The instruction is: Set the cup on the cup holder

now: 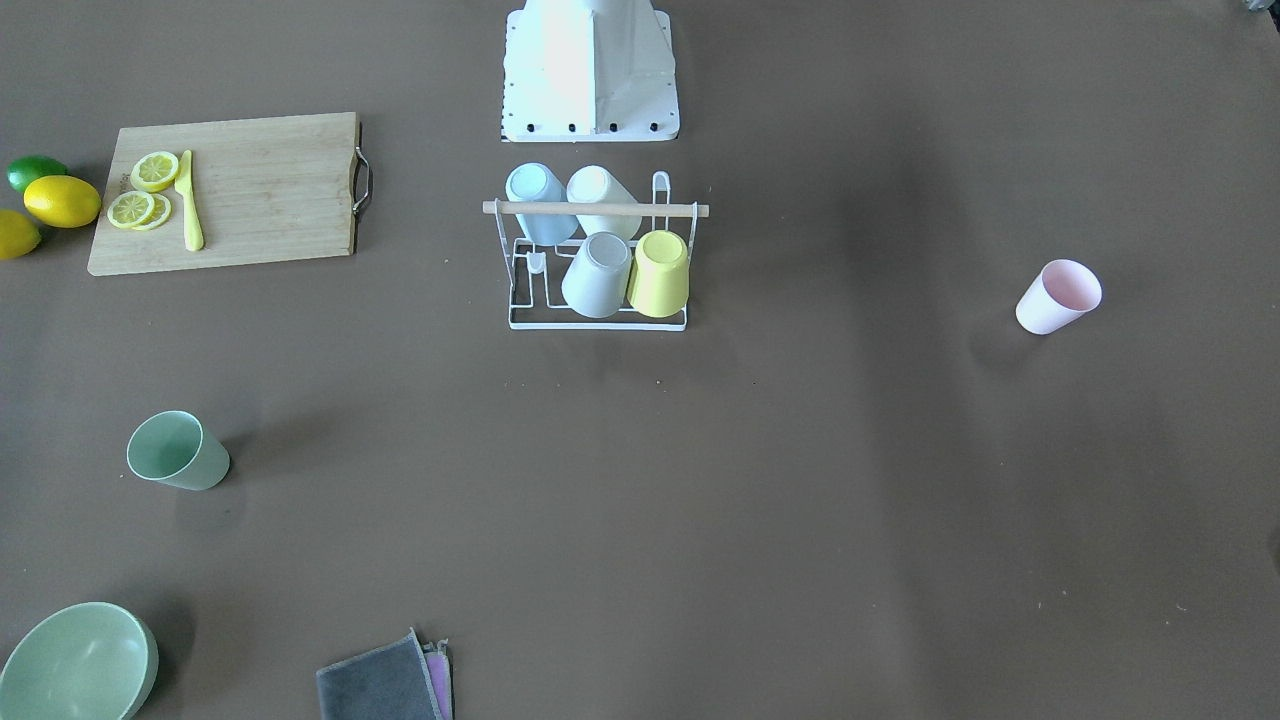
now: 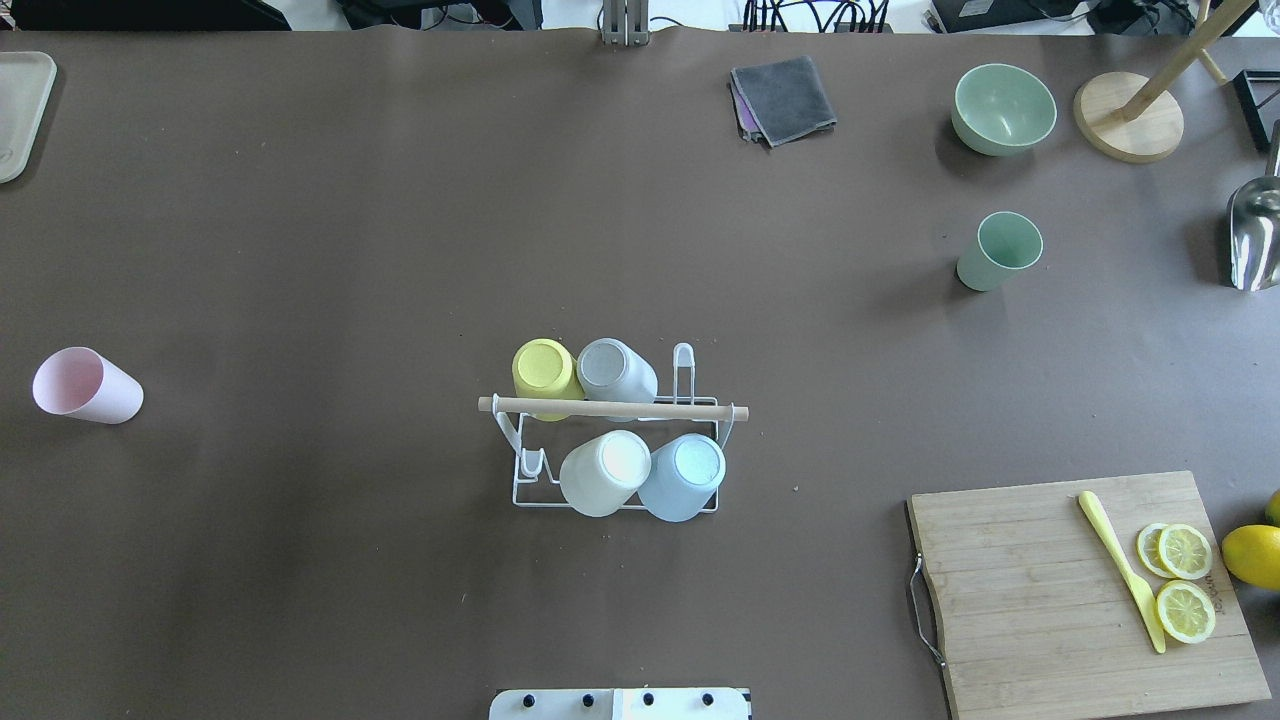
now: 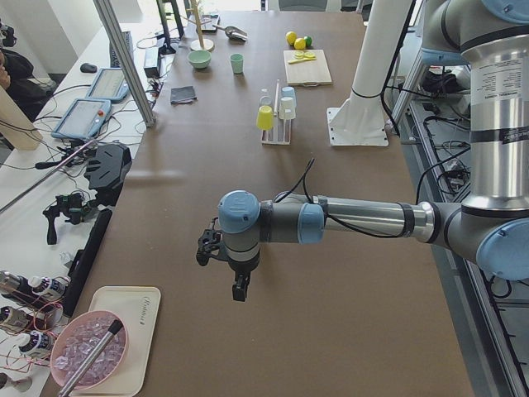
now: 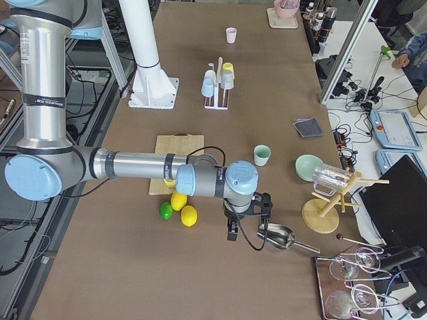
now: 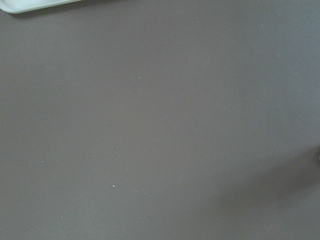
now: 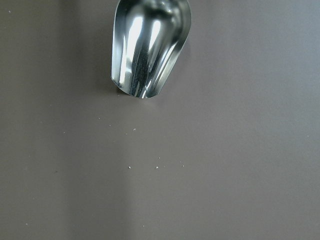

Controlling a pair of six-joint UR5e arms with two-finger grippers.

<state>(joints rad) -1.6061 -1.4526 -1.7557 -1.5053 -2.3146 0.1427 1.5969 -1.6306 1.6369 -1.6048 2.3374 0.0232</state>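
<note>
The cup holder (image 2: pixel 612 408), a white wire rack with a wooden rod across its top, stands mid-table, also in the front view (image 1: pixel 596 209). Several cups hang upside down on it: yellow, grey, white and blue. A pink cup (image 2: pixel 85 387) stands upright far left of the rack. A green cup (image 2: pixel 998 251) stands at the back right. My left gripper (image 3: pixel 237 293) hovers over bare table at the left end. My right gripper (image 4: pixel 231 235) hovers at the right end. I cannot tell whether either is open or shut. Neither is near a cup.
A wooden cutting board (image 2: pixel 1085 590) carries lemon slices and a yellow knife, with lemons (image 2: pixel 1253 555) beside it. A green bowl (image 2: pixel 1003 108), grey cloth (image 2: pixel 783 98), metal scoop (image 6: pixel 150 45), wooden stand (image 2: pixel 1128 128) and white tray (image 2: pixel 20 110) sit around the table's edges.
</note>
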